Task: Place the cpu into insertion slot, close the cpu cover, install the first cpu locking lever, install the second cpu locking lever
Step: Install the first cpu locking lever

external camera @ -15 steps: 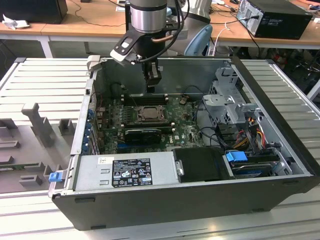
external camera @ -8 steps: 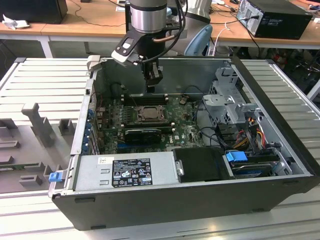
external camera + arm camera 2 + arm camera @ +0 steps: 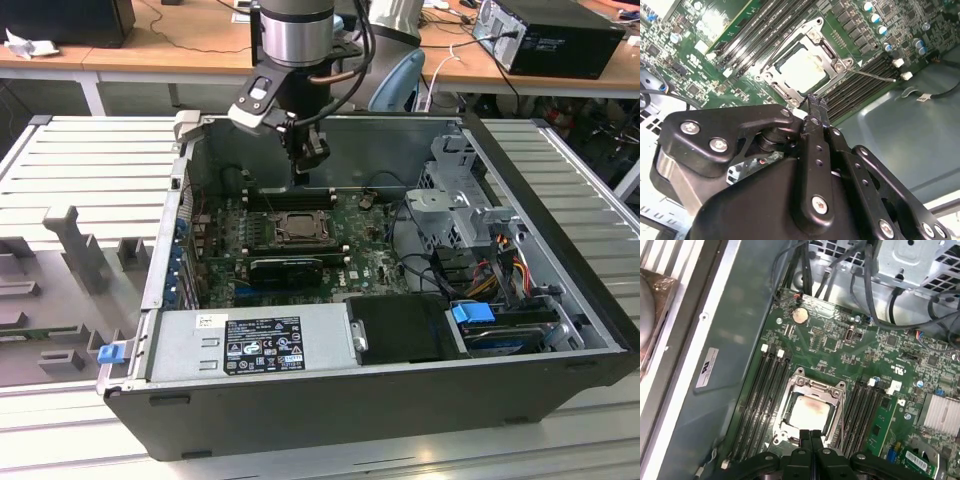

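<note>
From beside the open dark grey metal computer case [image 3: 520,330], the arm's black gripper [image 3: 300,178] hangs low inside it, over the green circuit board [image 3: 375,262]. Both wrist views show its two fingers pressed flat together with nothing between them.

The cpu [image 3: 810,412], a small flat square chip with a pale beige-silver face, lies in the small square insertion slot [image 3: 297,231]. The cpu cover [image 3: 812,386], a thin silvery-grey metal frame, lies flat around it. Chip and cover hide nearly all of the slot.

The fingertips are near one edge of the cover. I cannot tell whether they touch it.

In the second wrist view a thin wire locking lever [image 3: 874,75] sticks out from a corner of the cover, across the long black memory slots [image 3: 860,87]. Whether it is latched is hard to make out, and the gripper's own black body hides the board on the near side.
</note>
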Robot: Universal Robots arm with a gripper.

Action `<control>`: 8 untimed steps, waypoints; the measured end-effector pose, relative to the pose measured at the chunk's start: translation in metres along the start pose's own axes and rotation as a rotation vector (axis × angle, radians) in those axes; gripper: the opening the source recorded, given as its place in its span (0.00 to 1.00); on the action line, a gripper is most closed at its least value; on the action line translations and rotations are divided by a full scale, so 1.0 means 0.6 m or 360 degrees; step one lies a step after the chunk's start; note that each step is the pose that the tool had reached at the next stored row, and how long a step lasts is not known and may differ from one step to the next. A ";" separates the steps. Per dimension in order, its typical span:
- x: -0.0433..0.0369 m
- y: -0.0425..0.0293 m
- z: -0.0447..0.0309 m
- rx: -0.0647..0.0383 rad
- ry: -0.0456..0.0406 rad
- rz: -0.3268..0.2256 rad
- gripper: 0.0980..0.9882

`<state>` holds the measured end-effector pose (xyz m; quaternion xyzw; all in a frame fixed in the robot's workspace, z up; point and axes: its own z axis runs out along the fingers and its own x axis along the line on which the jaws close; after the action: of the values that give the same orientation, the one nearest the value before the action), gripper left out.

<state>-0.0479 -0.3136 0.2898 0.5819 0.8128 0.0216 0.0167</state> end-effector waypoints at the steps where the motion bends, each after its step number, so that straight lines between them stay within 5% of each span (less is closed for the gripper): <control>1: 0.000 0.000 0.000 0.0000 0.0001 -0.0019 0.01; 8: 0.000 0.000 0.000 0.0000 0.0009 -0.0172 0.01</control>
<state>-0.0479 -0.3136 0.2898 0.5369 0.8432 0.0225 0.0155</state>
